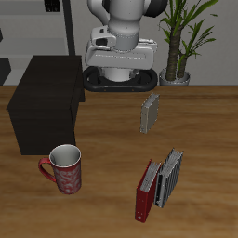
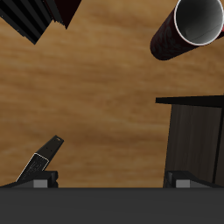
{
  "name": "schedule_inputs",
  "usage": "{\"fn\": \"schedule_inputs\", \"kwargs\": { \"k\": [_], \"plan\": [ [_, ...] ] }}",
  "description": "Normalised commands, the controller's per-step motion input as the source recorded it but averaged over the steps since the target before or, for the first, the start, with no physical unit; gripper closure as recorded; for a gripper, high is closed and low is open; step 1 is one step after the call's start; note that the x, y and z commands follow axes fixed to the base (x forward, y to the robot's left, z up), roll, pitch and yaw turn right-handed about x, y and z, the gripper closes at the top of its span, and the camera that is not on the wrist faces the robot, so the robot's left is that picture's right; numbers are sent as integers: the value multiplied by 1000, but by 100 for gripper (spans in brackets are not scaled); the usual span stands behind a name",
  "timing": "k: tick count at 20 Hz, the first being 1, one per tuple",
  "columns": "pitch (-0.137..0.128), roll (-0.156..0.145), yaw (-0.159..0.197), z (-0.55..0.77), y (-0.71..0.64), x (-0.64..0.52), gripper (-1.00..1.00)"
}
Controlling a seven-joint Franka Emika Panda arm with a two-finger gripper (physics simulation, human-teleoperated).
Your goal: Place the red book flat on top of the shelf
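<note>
A simulated wooden table seen from the front and above, with a white robot arm rising at the back edge, at about twelve o'clock from the table's centre

The red book stands upright near the front edge, at roughly five o'clock from the centre. It is thin, dark red, with pale page edges, and leans slightly. Touching or just beside it, on the side away from the mug, stands a grey striped book

A red patterned mug with a pale inside sits upright at about eight o'clock, near the front edge and well apart from the books

The shelf, a low dark boxy cabinet with a flat top, fills the ten o'clock area, farther back than the mug. Nothing rests on its top

A small grey book stands upright near two o'clock, close to the arm's base. A potted plant stands behind it at the back edge

In the wrist view the camera looks down at the table. The mug shows as a dark red tube with a pale open mouth, the shelf as a dark block, and the small grey book as a tilted sliver. The gripper shows only its two finger bases, set wide apart with nothing between them
</note>
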Motion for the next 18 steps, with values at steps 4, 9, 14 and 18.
{"fn": "schedule_inputs", "kwargs": {
  "k": [4, 9, 14, 18],
  "plan": [
    [-24, 21, -29, 20, 314, 218, -100],
    [-50, 14, 13, 120, 413, 296, -100],
    [-25, -12, -12, 142, 257, 288, -100],
    [-18, -64, -29, 154, 58, 362, -100]
  ]
}}
